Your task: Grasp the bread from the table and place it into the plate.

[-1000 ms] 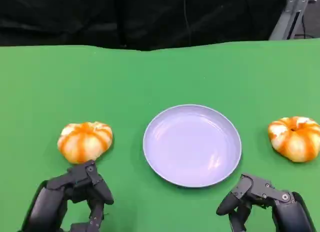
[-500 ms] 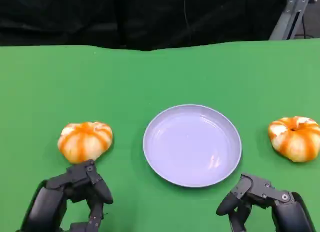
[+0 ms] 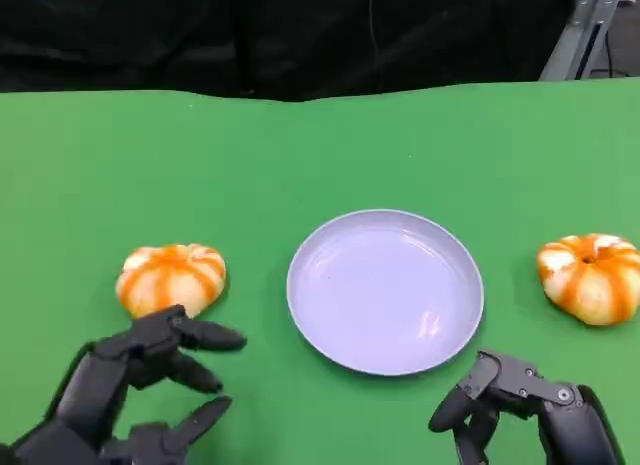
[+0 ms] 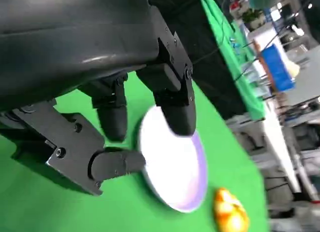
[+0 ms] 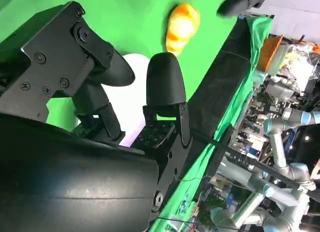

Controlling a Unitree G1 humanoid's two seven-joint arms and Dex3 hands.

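Two orange-and-white striped bread rolls lie on the green table. The left bread [image 3: 170, 278] sits left of the pale lilac plate [image 3: 385, 290], and the right bread [image 3: 590, 277] sits near the table's right side. My left hand [image 3: 140, 385] hovers just in front of the left bread with its fingers spread, holding nothing and not touching it. My right hand [image 3: 520, 410] stays low in front of the plate's right rim, fingers curled in and holding nothing. The left wrist view shows the plate [image 4: 180, 177] and a bread [image 4: 231, 214] beyond my fingers [image 4: 175, 102]. The right wrist view shows a bread [image 5: 182, 25] past the plate [image 5: 134, 97].
The green cloth [image 3: 320, 155] reaches back to a black curtain. A grey metal stand [image 3: 580, 30] rises at the far right corner. The right wrist view shows other robot arms [image 5: 280, 142] and lab clutter beyond the table's edge.
My left hand has uncurled: its fingers now spread and reach out toward the right, in front of the left bread. The right hand, both breads and the plate have stayed put.
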